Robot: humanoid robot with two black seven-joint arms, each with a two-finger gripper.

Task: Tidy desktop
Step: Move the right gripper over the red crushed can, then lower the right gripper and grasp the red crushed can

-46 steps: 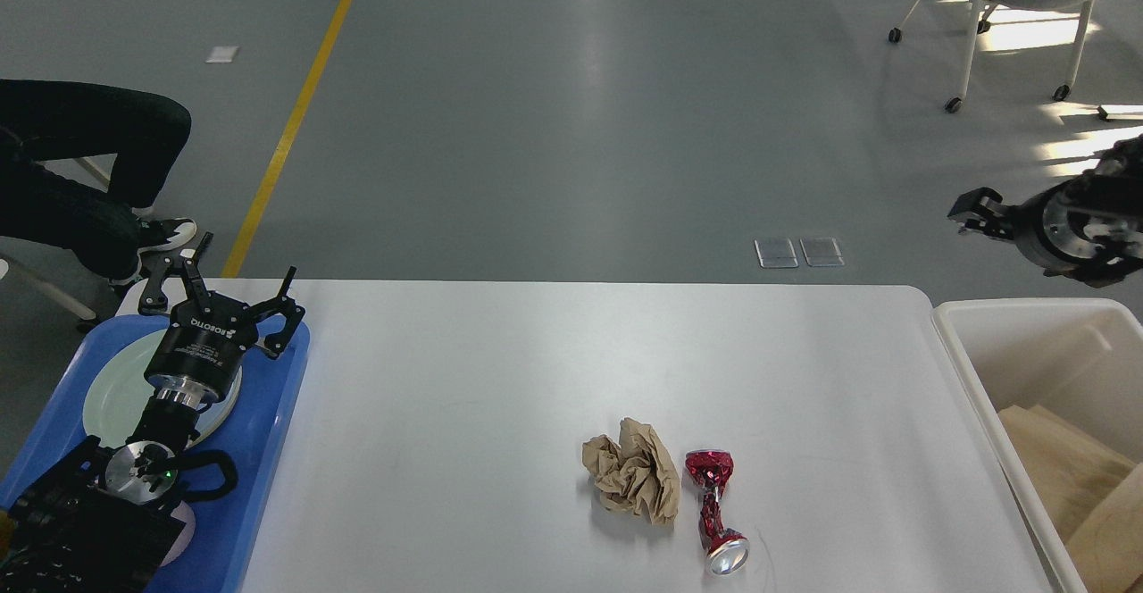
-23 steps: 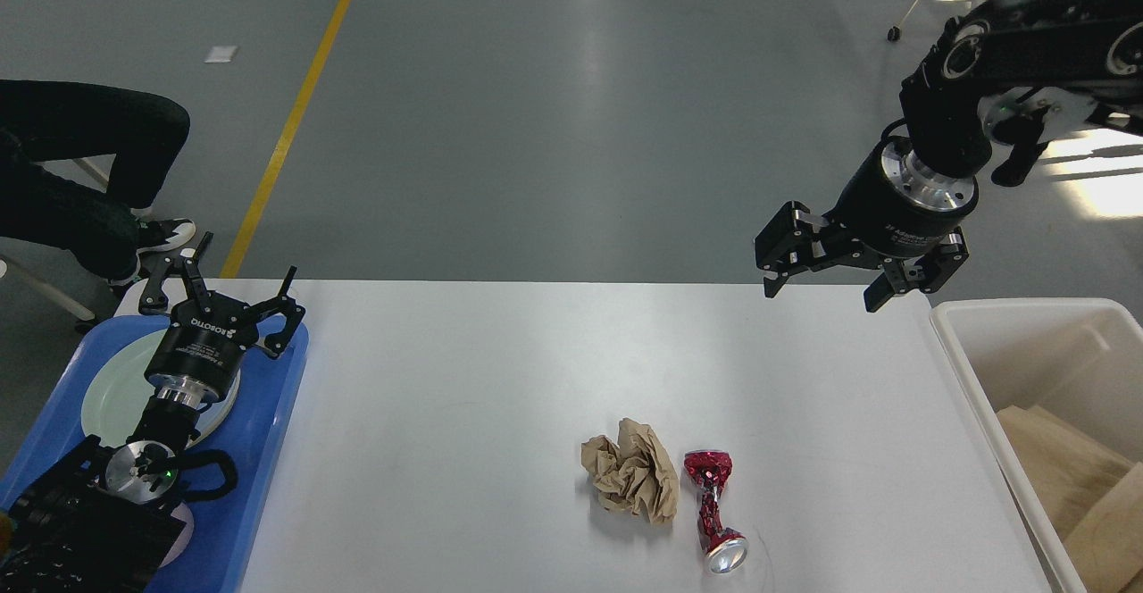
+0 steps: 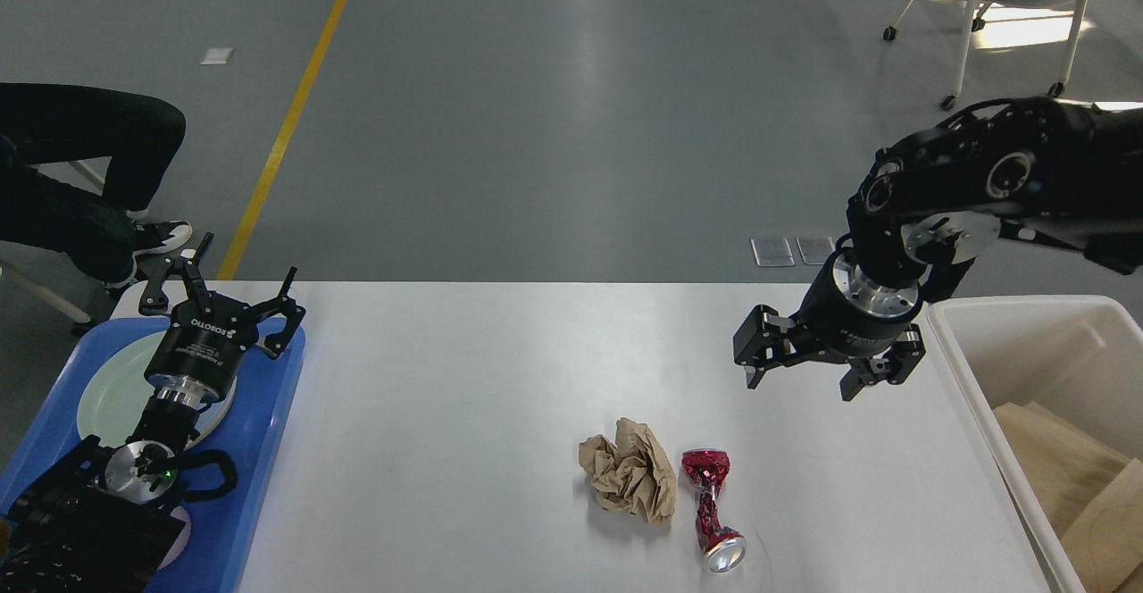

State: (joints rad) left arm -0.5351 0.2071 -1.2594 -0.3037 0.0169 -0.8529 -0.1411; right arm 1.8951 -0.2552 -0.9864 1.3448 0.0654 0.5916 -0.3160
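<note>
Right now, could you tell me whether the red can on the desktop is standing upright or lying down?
Lying down. The crushed red can rests on its side on the desktop, its silver end facing the camera, beside the crumpled brown paper.

The table (image 3: pixel 464 379) in front of me is a large white rectangular top with rounded far corners and a smooth matte surface, lying flat and level, its far edge running straight across my view against the grey floor. Most of its surface is bare. Toward its near middle lies a crumpled ball of brown paper (image 3: pixel 629 481), and just beside that, on its right, a crushed red can (image 3: pixel 710 509) lies on its side, its silver open end turned toward me and its twisted body pointing away.
</note>
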